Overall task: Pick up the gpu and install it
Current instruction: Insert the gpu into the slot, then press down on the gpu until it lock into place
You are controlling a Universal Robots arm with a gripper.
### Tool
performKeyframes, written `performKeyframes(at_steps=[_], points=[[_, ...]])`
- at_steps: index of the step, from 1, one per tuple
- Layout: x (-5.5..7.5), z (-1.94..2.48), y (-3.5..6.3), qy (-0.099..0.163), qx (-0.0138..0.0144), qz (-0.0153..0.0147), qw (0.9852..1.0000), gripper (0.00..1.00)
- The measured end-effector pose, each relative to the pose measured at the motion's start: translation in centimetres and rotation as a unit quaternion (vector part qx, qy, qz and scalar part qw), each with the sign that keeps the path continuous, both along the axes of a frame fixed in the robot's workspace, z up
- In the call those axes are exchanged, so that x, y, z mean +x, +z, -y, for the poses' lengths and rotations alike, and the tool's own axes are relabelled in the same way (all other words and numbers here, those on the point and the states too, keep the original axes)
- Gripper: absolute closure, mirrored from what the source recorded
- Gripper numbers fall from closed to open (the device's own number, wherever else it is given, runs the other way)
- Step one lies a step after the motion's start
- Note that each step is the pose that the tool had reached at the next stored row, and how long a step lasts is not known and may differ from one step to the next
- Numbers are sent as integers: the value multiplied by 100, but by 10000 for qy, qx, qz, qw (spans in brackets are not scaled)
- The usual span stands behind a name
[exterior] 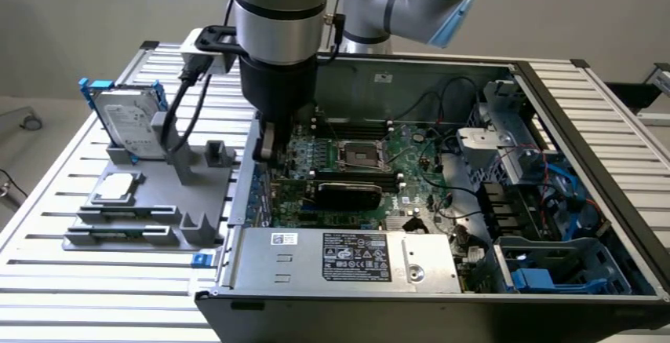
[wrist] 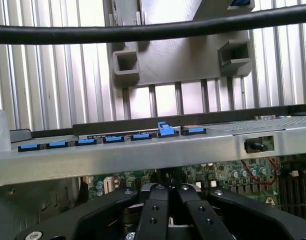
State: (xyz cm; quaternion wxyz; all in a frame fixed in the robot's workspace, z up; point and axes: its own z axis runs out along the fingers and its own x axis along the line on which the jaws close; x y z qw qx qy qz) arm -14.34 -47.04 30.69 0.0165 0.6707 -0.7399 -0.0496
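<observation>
Aluminium surface (exterior: 586, 115): slatted, carrying everything.
Computer case (exterior: 314, 263): open; the landmark below.
Motherboard (exterior: 362, 158): inside the case.
Grey fixture (exterior: 157, 202): outside the case's wall, holding the hard drive (exterior: 131, 127) and a small silver chip (exterior: 115, 188).
Hand (wrist: 169, 192): fingers pressed together, lowered inside the case beside that wall.
Gpu: likely the black card on the motherboard; the hand does not pinch it.
Risk: likely a misaligned press against the board, since the case rim (wrist: 143, 152) crowds the hand.
Obstacle: a black cable (wrist: 153, 31) hangs over the grey fixture.
</observation>
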Motion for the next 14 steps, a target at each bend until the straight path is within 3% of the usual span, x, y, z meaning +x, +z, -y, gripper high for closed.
performKeyframes(at_steps=[2,8,14], points=[[0,-1,5,-17,-19,1,10000,89],[0,1,6,-72,-119,0,9999,89],[-5,4,6,-171,-169,-1,9997,89]])
